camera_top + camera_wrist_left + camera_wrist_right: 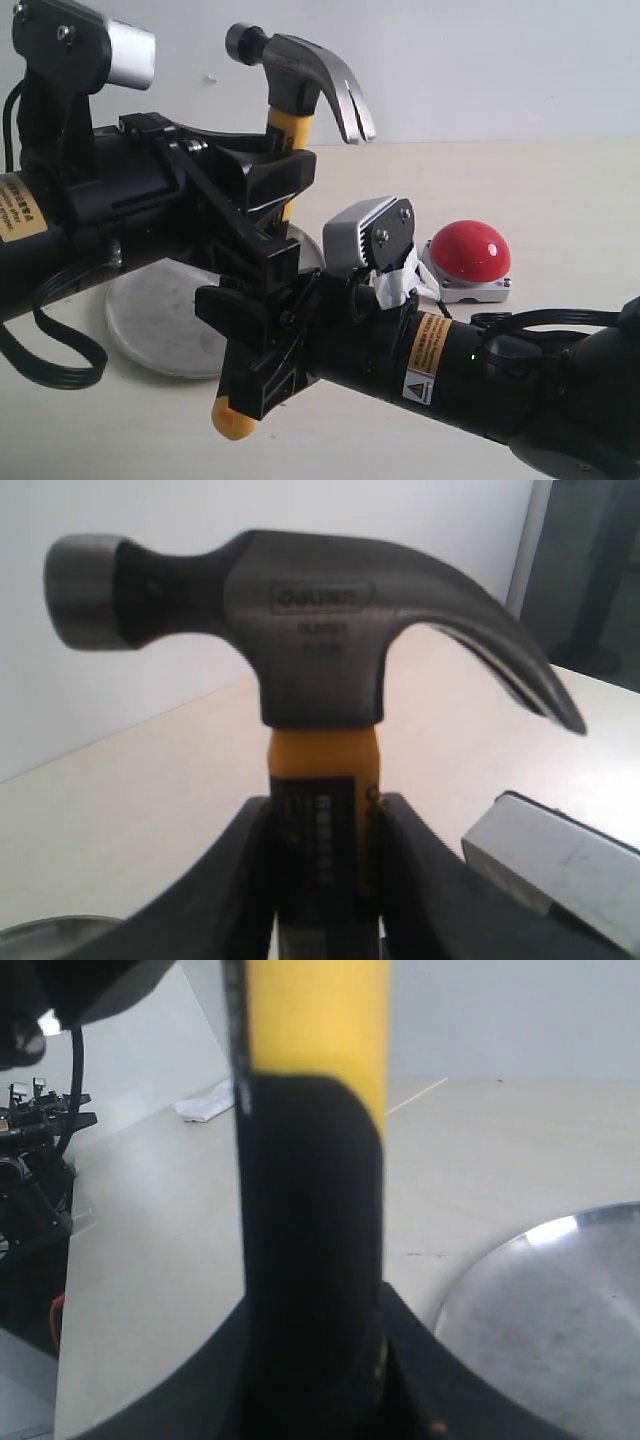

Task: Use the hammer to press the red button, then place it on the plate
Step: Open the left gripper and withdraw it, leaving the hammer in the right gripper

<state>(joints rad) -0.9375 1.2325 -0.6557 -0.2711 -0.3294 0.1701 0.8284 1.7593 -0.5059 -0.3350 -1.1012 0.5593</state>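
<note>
Hammer held upright near plate. Left gripper clamps its yellow neck; right gripper clamps the black handle.

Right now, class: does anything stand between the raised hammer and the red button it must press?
No loose object does. The hammer is held upright, the red button uncovered to its right. Only the grey camera housing on the right arm shows between handle and button in the exterior view; its depth is unclear.
</note>
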